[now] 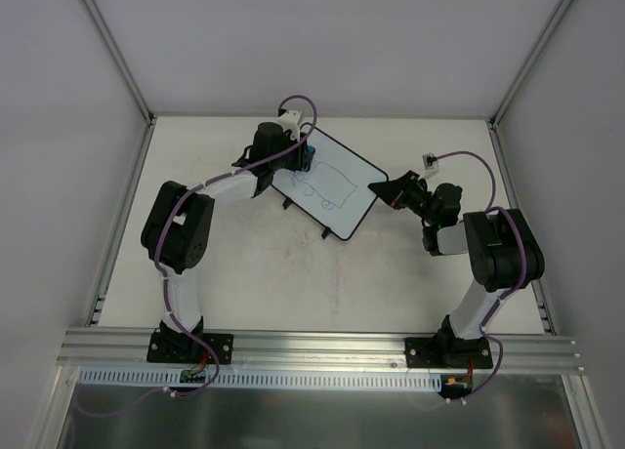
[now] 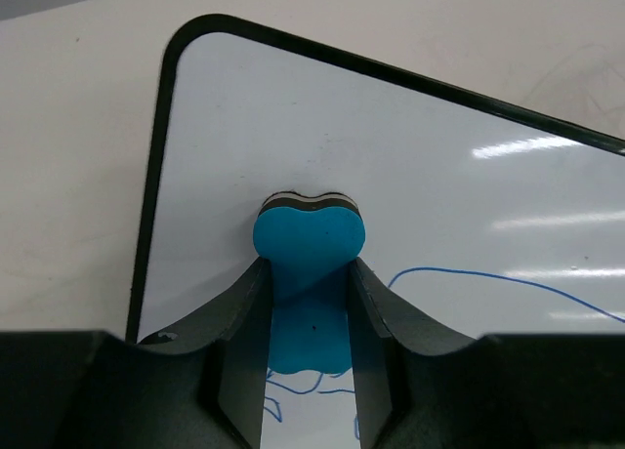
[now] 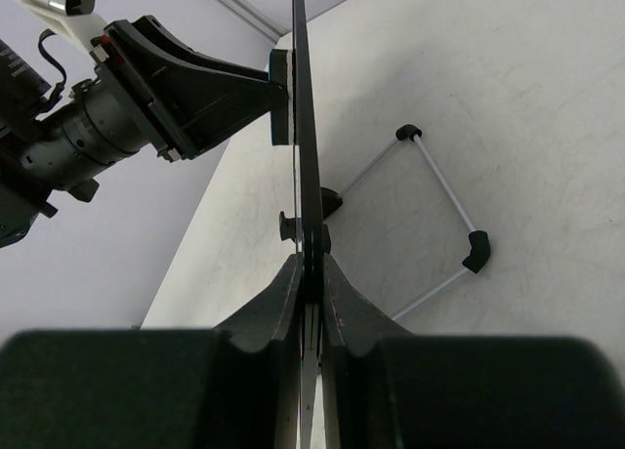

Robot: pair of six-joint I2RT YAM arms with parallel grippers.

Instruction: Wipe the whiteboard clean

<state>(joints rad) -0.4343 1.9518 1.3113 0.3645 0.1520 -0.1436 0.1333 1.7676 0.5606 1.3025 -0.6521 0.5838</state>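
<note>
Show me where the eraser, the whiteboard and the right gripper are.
eraser (image 2: 309, 236): left wrist view, its blue face.
whiteboard (image 1: 337, 179): top external view, middle of white surface.
right gripper (image 3: 312, 268): right wrist view, midway between fingertips.

The left arm (image 1: 181, 224) is seen folded at centre left of the overhead view, and its forearm is stretched up and right toward upper centre. The left gripper (image 1: 305, 156) is clamped on the eraser (image 2: 309, 236), pinched at its sides. The right arm (image 1: 498, 249) is bent at centre right, with the wrist turned toward the left. The right gripper (image 1: 376, 187) is closed tight on the whiteboard (image 1: 332, 190), its edge nipped between both fingers.
</note>
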